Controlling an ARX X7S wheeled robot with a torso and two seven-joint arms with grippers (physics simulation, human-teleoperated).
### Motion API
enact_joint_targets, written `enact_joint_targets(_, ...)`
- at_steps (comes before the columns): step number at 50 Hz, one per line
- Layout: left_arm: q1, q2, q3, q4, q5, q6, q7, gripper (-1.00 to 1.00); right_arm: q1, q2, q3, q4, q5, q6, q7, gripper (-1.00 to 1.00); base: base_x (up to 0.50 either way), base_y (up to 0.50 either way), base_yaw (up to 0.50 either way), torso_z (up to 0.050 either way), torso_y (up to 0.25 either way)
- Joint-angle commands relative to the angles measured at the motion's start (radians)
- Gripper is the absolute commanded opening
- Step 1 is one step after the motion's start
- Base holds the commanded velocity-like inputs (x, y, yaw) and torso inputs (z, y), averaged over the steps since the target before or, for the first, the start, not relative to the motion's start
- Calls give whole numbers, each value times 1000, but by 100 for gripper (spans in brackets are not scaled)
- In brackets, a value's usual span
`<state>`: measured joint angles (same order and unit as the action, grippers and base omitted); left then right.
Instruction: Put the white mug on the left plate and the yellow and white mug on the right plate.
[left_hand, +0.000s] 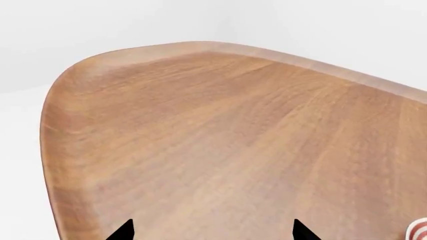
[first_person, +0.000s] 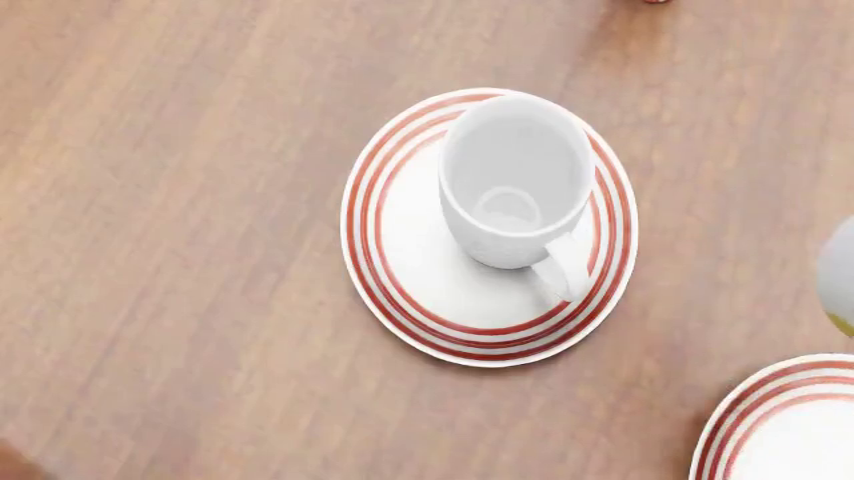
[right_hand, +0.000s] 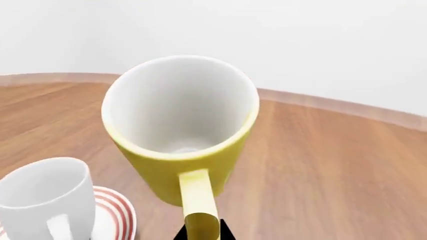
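Gripping the yellow and white mug (right_hand: 180, 132) by its handle, the right end effector (right_hand: 200, 232) carries it clear of the surface (first_person: 174, 250) — only dark tips show beside the handle. The white mug (first_person: 514, 180) stands upright on the left plate (first_person: 400, 290), handle toward the robot. The right plate (first_person: 787, 430), cut off at the head view's corner, looks bare. Glossy and rigid, the yellow mug would likely slip or swing about a handle hold, so it wants a gentle, level lowering; it would probably chip if dropped. The left end effector (left_hand: 210, 231) holds nothing, its tips spread apart over bare wood. In the head view the carried mug is only a blurred sliver at the right edge — its height above the plate cannot be judged.
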<state>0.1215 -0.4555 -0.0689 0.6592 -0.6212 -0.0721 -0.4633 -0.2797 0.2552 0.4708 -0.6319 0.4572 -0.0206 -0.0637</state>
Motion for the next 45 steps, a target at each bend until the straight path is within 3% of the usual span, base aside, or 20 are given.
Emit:
enact_joint_targets(1,1,-5,-1,1,-3,0,-1,100,-138,-90,33,15,-1,-154,-64,-100,0,0,0,0,0)
enact_joint_targets(21,4,-11,-4,7,-9,-1,-7,100,-241,-189,68,220,85,-405,-188,-100,0,0,0,0,1)
enact_joint_targets(45,6,-15,0,11,-9,1,-11,100,-257,-211,39,490,191,-600,-295,-100,0,0,0,0,0)
